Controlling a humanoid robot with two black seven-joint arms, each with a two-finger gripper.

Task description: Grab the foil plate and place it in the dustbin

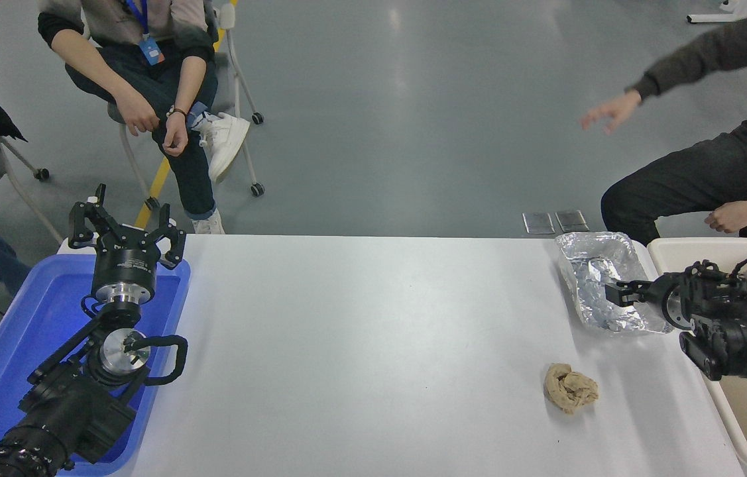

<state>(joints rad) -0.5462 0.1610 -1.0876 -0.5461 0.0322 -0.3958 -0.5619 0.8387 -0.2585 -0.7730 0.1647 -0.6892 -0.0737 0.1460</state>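
1. The foil plate sits on the white table, at the far right corner. It is shiny, crinkled & has low sides.
2. The right gripper comes in from the right edge and points left, over the middle of the foil plate. Its black tip is right at the foil. The claw is fairly wide, but I can't tell if it holds the plate; it's too small & dark to see.
3. The dustbin is big & cream, just beside the foil plate on the right, by the table's right edge. The right arm crosses over its rim.
4. The left gripper is parked at the lower left, over a blue tray. Its claw is spread wide & holds nothing.
5. A tan paper wad lies on the table, nearer than the foil plate & apart from it.
6. People sit at the far side. One at the right holds a hand out in the air.
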